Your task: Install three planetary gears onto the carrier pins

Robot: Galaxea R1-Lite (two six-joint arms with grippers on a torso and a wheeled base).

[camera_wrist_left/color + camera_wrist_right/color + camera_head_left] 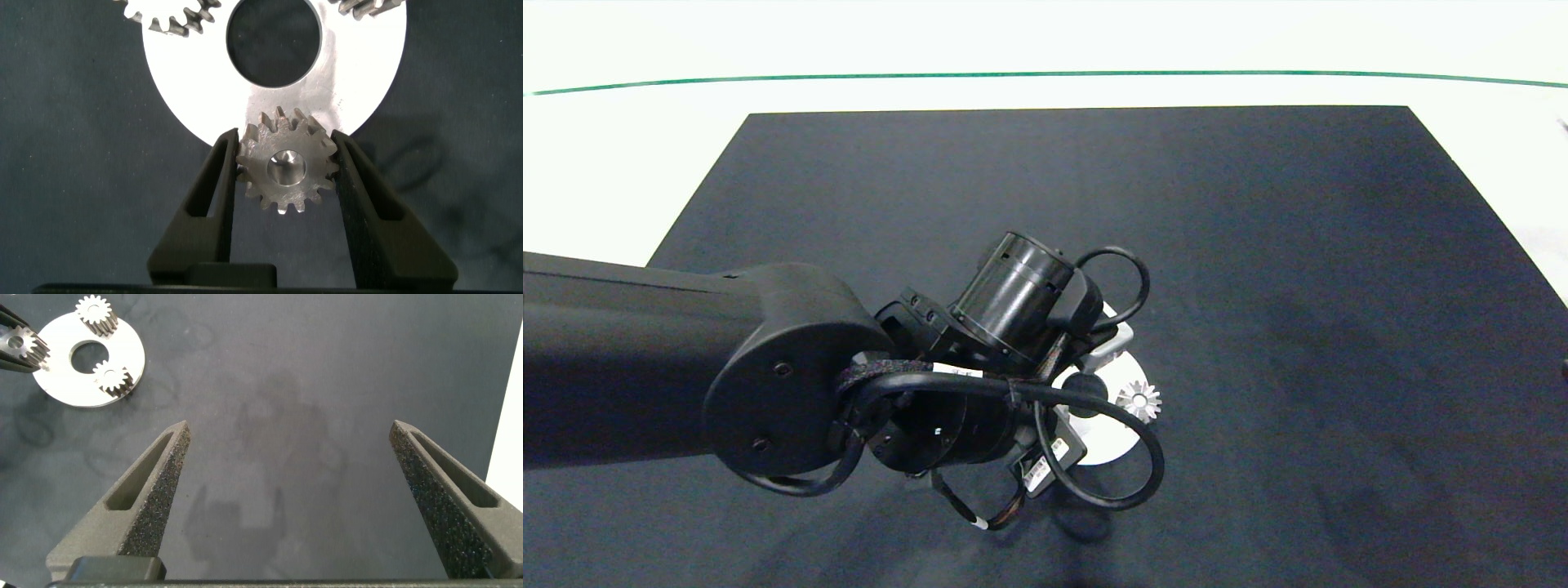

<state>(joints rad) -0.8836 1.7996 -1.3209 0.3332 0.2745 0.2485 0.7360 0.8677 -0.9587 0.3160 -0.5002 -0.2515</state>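
The white carrier disc (188, 82) lies on the dark mat, and its large centre hole (274, 41) is in view. My left gripper (285, 137) is shut on a planetary gear (286, 167) that sits flat at the disc's rim. A bright round face fills that gear's bore. Two more gears (167, 16) (368, 6) sit on the disc across the hole. No bare carrier pin shows. In the head view my left arm (768, 367) covers most of the disc (1107, 441), leaving one gear (1139, 400) visible. My right gripper (288, 425) hangs open far from the disc (61, 380).
A black mat (1258, 245) covers the white table (605, 163). A thin green line (1045, 74) runs across the far side of the table. Cables (1127, 482) loop around my left wrist above the disc. Bare mat stretches to the right and behind.
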